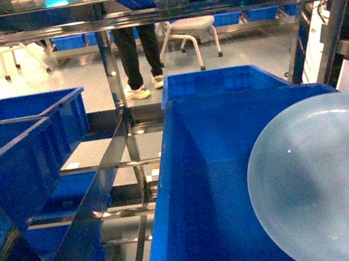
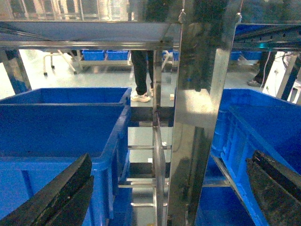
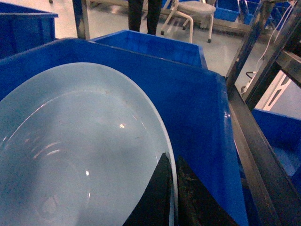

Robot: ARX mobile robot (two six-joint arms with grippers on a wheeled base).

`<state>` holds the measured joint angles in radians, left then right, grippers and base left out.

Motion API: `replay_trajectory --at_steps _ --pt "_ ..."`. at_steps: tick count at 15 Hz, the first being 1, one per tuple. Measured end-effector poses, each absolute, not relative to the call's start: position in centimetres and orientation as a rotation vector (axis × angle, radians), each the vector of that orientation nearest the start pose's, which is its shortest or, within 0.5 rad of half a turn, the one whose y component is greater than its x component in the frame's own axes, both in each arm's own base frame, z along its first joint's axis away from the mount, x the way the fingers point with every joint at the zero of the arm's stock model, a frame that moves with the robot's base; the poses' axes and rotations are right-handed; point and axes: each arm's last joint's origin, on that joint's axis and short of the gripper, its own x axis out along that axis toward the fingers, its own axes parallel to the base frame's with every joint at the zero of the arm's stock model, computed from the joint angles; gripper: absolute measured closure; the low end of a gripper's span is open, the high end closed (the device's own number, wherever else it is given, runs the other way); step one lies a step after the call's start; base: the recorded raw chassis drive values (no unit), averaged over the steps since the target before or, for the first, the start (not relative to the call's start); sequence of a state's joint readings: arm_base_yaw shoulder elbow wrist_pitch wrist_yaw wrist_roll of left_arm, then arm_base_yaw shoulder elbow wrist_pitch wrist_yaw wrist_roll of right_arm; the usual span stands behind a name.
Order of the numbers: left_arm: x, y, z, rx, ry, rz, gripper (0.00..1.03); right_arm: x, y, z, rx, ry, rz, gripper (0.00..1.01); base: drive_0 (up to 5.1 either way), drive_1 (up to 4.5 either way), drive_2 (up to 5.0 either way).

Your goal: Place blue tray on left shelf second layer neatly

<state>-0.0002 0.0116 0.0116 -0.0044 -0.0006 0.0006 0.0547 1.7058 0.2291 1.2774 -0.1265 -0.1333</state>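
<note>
At 4 o'clock in the head view, the blue tray point(image 1: 330, 178) hangs over the big blue crate point(image 1: 204, 186) on the right side of the steel rack point(image 1: 130, 144), tilted with its concave face toward the camera; it's round, so no real long axis, and its lower right part runs out of frame. In the right wrist view the right gripper point(image 3: 173, 193) has its dark fingers point(image 3: 157, 197) pinched on the tray's rim at 5 o'clock, one finger inside and one outside. The left gripper point(image 2: 169, 188) holds nothing, jaws spread wide either side of a steel post point(image 2: 197, 117), with more blue crates point(image 2: 61, 127) at 9 o'clock and a person's legs point(image 1: 138, 56) at 12 o'clock beyond the rack.
</note>
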Motion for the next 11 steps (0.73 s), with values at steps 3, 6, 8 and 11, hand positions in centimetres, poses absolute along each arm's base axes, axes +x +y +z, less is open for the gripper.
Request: replay_trajectory --at_steps 3,6,8,11 --pt "9.8 0.0 16.6 0.001 0.004 0.0 0.05 24.0 2.0 10.0 -0.136 0.213 0.213 0.99 0.0 0.0 0.0" --pt "9.8 0.0 16.6 0.001 0.004 0.0 0.05 24.0 2.1 10.1 -0.134 0.207 0.231 0.99 0.0 0.0 0.0" --pt "9.8 0.0 16.6 0.001 0.004 0.0 0.05 24.0 2.2 10.1 -0.125 0.204 0.238 0.83 0.0 0.0 0.0" --pt "9.8 0.0 16.6 0.001 0.004 0.0 0.05 23.4 2.1 11.2 -0.109 0.16 0.232 0.47 0.0 0.0 0.0"
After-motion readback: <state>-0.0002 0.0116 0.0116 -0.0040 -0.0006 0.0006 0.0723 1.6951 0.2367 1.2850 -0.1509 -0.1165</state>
